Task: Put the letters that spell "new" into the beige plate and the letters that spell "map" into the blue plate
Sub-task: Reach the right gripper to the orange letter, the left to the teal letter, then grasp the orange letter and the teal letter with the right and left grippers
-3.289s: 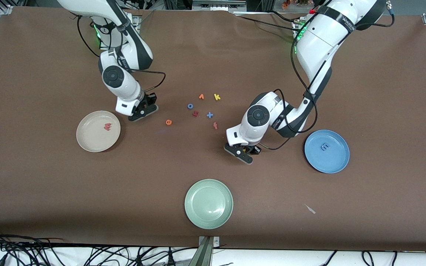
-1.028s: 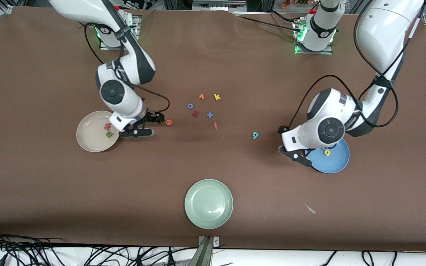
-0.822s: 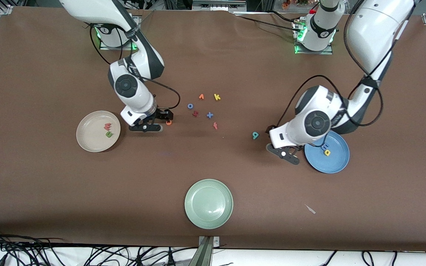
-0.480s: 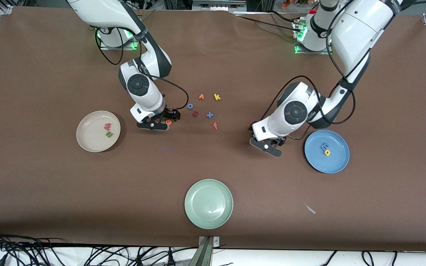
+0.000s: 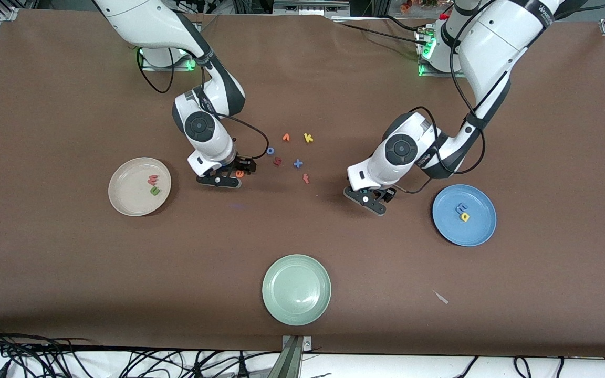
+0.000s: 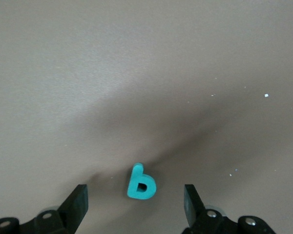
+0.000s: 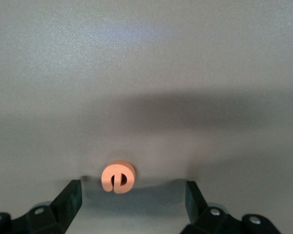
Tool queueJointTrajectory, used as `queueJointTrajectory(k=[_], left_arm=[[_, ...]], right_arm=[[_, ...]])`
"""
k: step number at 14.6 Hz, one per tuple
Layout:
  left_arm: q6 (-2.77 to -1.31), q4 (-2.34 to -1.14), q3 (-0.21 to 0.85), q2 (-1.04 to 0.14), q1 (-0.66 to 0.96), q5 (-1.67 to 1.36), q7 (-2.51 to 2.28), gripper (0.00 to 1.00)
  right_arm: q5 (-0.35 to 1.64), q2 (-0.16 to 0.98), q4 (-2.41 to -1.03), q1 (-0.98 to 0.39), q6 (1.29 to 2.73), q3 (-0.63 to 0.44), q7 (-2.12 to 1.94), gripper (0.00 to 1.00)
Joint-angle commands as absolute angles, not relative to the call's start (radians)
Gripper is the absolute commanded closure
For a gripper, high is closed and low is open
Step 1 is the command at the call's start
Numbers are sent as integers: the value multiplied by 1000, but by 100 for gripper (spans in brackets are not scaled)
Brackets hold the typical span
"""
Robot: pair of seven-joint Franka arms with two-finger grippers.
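Three plates ring a loose cluster of letters on the bench; clock hours are read in the front view, with 12 toward the arms' bases.

From the cluster, the plate at the right arm's end lies at 9 o'clock and holds the w, with the n just beside it at 6. The plate at the left arm's end lies at 4 o'clock and holds the m, with the a just beside it at 5. The third plate lies at 6 o'clock, nearest the front camera. The e lies on the bench at 8 o'clock, between the right gripper's fingers and apart from them. The b lies on the bench at 4 o'clock, between the left gripper's fingers and apart from them.
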State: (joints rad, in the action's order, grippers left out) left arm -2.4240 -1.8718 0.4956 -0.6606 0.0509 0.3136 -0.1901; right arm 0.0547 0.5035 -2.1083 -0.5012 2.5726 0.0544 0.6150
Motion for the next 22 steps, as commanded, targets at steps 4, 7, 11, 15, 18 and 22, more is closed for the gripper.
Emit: queueJointTrajectory(k=[4, 7, 11, 15, 18, 22], left_arm=[[-2468, -1888, 492, -681, 54, 391, -218, 26], [-2467, -1890, 492, -681, 52, 391, -218, 51], [-2468, -1890, 489, -692, 48, 394, -218, 61], [-2467, -1894, 492, -692, 45, 391, -218, 74], [-2447, -1879, 489, -675, 37, 391, -219, 99], [-2277, -1823, 497, -611, -43, 387, -143, 99]], right_arm=[[58, 515, -2103, -508, 2591, 54, 627, 35], [58, 515, -2103, -509, 2591, 54, 627, 46], [58, 517, -2103, -511, 2591, 54, 627, 56], [58, 515, -2102, -511, 2591, 54, 626, 73], [58, 512, -2082, -511, 2582, 54, 617, 81], [49, 459, -1978, -502, 2326, 5, 513, 86]])
